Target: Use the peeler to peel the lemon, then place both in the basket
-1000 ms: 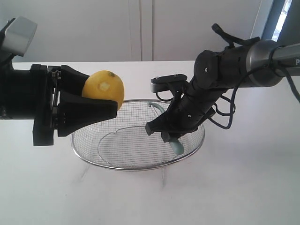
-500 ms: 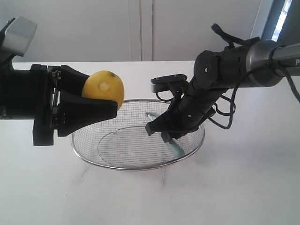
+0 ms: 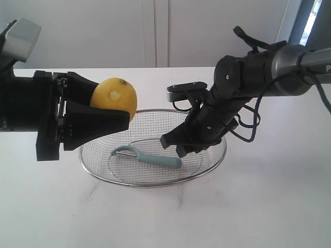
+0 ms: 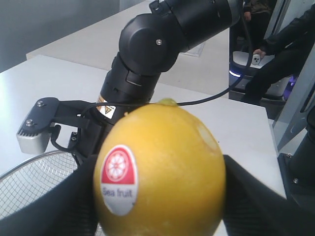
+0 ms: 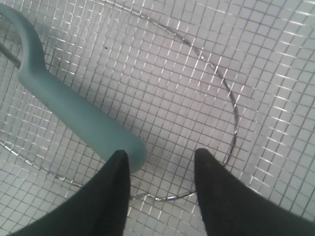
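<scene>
The yellow lemon (image 3: 114, 97) with a small pale peeled patch hangs above the basket's left rim, my left gripper (image 3: 103, 106) shut on it. In the left wrist view the lemon (image 4: 160, 169) shows a red and white sticker between the black fingers. The teal peeler (image 3: 150, 156) lies flat on the floor of the wire mesh basket (image 3: 213, 157), head to the left. My right gripper (image 3: 174, 144) hovers open just above the handle's right end. In the right wrist view the peeler (image 5: 69, 109) lies free on the mesh beside one open finger (image 5: 113, 196).
The white table (image 3: 269, 206) stretches all round the basket. The right arm's elbow and cables (image 3: 248, 72) rise over the basket's far right side. A white wall stands behind.
The peeler has dropped out of my right gripper and now lies flat in the basket. The right gripper has opened. The left gripper and lemon have not moved.
</scene>
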### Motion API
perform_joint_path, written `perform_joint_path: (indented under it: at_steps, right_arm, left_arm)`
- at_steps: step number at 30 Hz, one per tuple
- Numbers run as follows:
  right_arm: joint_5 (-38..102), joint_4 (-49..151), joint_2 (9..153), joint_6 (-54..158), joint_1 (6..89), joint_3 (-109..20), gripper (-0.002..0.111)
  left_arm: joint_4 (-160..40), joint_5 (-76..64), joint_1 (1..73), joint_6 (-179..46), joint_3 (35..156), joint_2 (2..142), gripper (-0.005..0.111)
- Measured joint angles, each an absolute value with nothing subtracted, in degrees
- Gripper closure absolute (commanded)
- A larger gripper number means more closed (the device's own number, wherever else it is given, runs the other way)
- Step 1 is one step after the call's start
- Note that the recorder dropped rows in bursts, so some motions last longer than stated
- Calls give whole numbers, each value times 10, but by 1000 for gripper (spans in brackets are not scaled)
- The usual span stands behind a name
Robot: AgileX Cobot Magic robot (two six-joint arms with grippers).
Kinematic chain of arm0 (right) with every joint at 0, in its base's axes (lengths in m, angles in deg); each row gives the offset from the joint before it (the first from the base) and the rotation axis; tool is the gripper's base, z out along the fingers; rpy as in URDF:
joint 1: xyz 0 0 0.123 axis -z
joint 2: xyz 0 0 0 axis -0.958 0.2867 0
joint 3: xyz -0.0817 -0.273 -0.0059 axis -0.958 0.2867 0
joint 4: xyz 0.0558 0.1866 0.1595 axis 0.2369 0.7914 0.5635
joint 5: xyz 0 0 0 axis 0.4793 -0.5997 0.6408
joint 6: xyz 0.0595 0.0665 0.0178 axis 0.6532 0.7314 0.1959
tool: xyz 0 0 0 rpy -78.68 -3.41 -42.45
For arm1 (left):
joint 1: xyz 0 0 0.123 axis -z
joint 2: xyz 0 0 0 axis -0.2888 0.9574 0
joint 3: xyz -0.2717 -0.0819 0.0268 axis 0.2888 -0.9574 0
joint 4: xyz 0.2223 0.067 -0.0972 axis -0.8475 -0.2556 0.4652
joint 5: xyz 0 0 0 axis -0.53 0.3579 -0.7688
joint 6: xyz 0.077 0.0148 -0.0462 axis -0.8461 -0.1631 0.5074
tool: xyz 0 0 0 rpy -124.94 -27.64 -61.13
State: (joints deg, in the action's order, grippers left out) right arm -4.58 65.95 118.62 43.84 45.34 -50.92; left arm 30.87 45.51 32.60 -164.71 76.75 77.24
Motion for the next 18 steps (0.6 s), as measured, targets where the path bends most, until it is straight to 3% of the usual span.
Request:
perform_joint_path:
  at_steps: [3, 12, 18]
  right_arm:
    - [-46, 660, 1185, 451, 453, -509, 71]
    - [-93, 660, 1153, 467, 453, -509, 108]
    - [-110, 660, 1120, 483, 453, -509, 108]
  left_arm:
    - [309, 455, 326, -1647, 767, 772, 107]
    - [309, 455, 326, -1647, 767, 772, 107]
    - [309, 455, 326, -1647, 767, 772, 107]
